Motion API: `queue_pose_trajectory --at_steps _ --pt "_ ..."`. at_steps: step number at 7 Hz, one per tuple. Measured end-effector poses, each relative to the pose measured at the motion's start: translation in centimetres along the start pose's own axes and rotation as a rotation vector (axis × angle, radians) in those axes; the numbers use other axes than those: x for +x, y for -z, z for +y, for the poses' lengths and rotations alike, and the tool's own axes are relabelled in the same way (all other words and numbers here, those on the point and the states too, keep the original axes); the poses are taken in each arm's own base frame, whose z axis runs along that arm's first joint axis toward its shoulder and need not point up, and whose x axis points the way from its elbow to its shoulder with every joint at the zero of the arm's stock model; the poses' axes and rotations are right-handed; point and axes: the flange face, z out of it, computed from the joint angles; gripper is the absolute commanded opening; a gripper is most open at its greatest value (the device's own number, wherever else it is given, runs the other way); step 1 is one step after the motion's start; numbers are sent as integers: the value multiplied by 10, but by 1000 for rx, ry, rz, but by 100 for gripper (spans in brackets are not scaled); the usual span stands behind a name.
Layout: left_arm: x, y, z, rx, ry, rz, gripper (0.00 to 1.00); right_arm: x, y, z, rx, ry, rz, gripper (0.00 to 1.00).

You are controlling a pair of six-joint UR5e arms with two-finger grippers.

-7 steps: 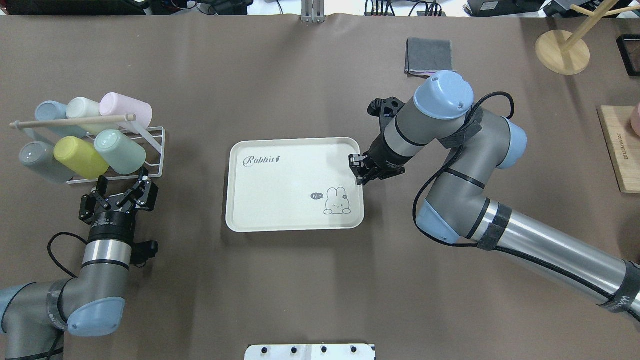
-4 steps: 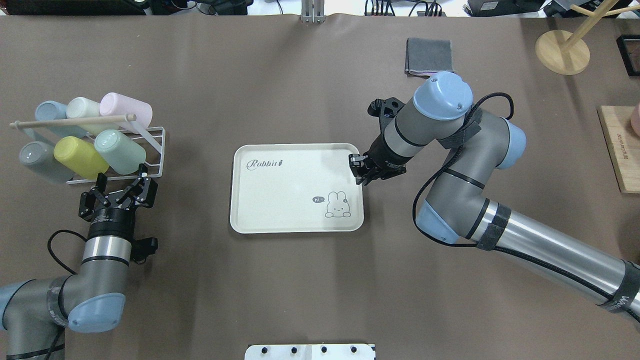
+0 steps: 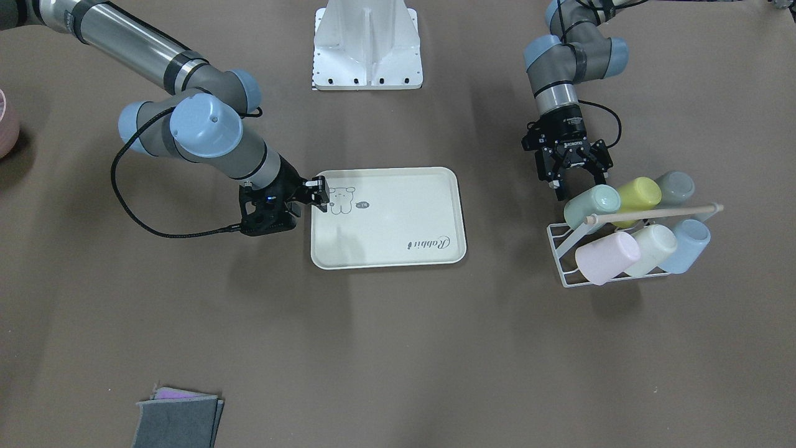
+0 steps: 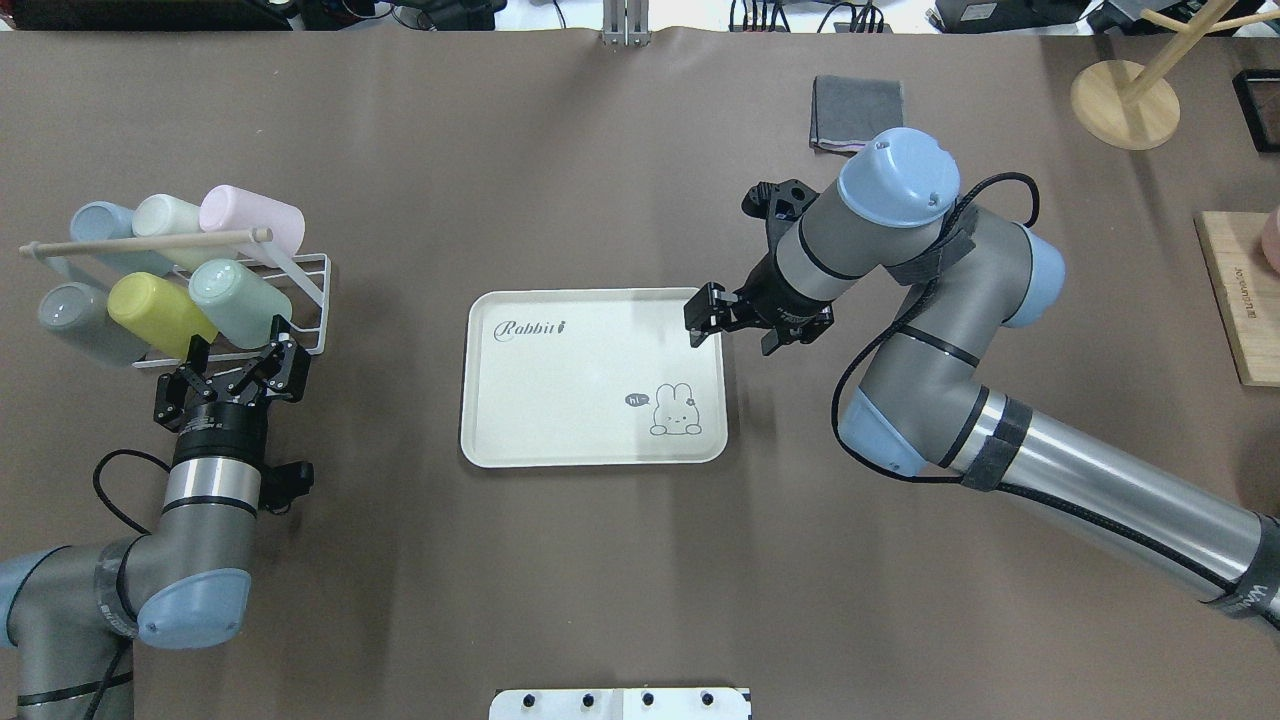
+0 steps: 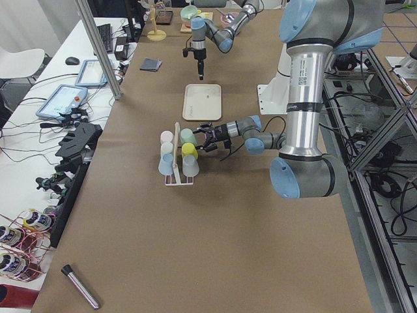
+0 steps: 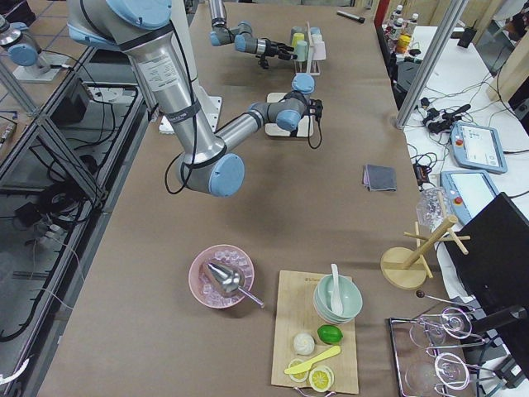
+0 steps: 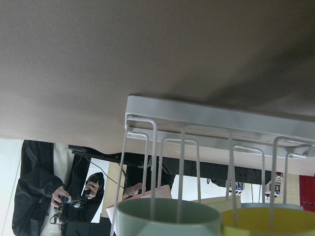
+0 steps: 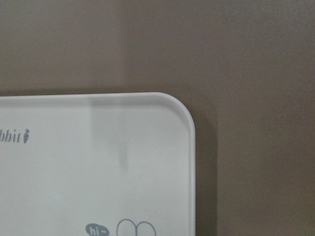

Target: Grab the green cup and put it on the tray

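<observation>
Your left hand (image 4: 232, 367) sits spread just below the pale mint-green plastic cup (image 4: 238, 303); right hand (image 4: 712, 322) over the cream rectangular tray's (image 4: 560, 400) corner, grip unclear.

Green cup (image 7: 167, 216) cropped by bottom edge

Even, bright overhead light leaves only soft shadows under the arms and beside the tray (image 4: 520, 440). The fixed views are sharp. The left wrist view blurs the nearest cup rims, and its background is overexposed.
</observation>
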Motion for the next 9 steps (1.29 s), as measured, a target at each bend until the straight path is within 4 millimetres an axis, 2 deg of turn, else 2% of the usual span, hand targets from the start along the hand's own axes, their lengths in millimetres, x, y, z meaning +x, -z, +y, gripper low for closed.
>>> queue_pose_trajectory --at_steps 3,4,6,7,9 --pt "-17 -17 -4 -1 21 16 98 50 53 -28 66 16 8 100" --pt "-19 -19 -4 -3 23 18 98 67 71 -31 86 52 12 100" --pt "-20 -21 -4 3 27 21 97 100 108 -24 116 76 18 100" --pt "-20 -21 -4 6 27 22 95 118 122 -22 126 97 35 100" --pt "-20 -22 -2 5 28 21 86 146 138 -29 141 143 100 100"
